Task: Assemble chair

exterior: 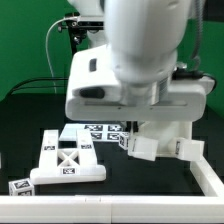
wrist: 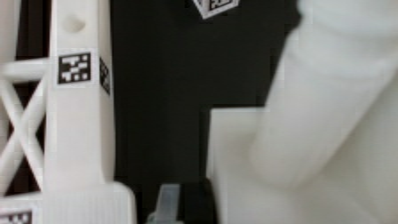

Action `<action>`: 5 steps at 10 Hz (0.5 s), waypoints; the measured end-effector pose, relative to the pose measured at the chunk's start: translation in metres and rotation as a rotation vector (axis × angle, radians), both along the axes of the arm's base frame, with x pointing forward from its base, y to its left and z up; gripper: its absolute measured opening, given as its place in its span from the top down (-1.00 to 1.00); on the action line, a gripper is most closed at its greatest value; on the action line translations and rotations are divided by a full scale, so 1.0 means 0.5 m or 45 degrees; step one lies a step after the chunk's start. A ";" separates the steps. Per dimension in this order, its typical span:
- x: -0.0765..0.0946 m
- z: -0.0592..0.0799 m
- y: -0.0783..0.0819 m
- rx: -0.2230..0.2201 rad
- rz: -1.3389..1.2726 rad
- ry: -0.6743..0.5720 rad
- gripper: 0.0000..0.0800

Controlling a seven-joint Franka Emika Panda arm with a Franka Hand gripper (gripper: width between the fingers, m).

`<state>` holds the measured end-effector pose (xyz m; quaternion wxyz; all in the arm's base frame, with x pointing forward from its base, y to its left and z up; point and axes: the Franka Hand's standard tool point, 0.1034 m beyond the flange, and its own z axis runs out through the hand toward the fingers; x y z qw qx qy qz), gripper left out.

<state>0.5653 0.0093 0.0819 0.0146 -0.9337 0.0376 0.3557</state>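
Note:
The chair lies in white tagged pieces on the black table. Its cross-braced panel (exterior: 66, 160) lies flat at the exterior view's left, and the wrist view shows its tagged rail (wrist: 75, 110) close by. A chunky white body of pieces (exterior: 160, 142) stands under the arm's hand (exterior: 130, 90), whose fingertips show in the exterior view. In the wrist view that body (wrist: 329, 120) fills one side as a blurred rounded mass. My gripper (wrist: 166, 205) is shut; a thin grey fingertip (wrist: 167, 198) shows in the dark gap between panel and body, with nothing seen in its grip.
The marker board (exterior: 100, 128) lies behind the panel. A small tagged white piece (exterior: 20, 185) sits at the exterior view's near left. A white rail (exterior: 207, 175) runs along the exterior view's right, and a white strip (exterior: 100, 212) runs along the front.

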 end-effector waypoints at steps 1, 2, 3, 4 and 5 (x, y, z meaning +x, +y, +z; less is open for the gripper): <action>0.006 -0.013 -0.005 -0.060 -0.081 0.067 0.92; 0.005 -0.025 0.002 -0.106 -0.133 0.118 0.92; 0.006 -0.033 0.012 -0.107 -0.132 0.106 0.92; 0.007 -0.032 0.007 -0.109 -0.135 0.103 0.92; 0.007 -0.034 0.003 -0.112 -0.139 0.101 0.92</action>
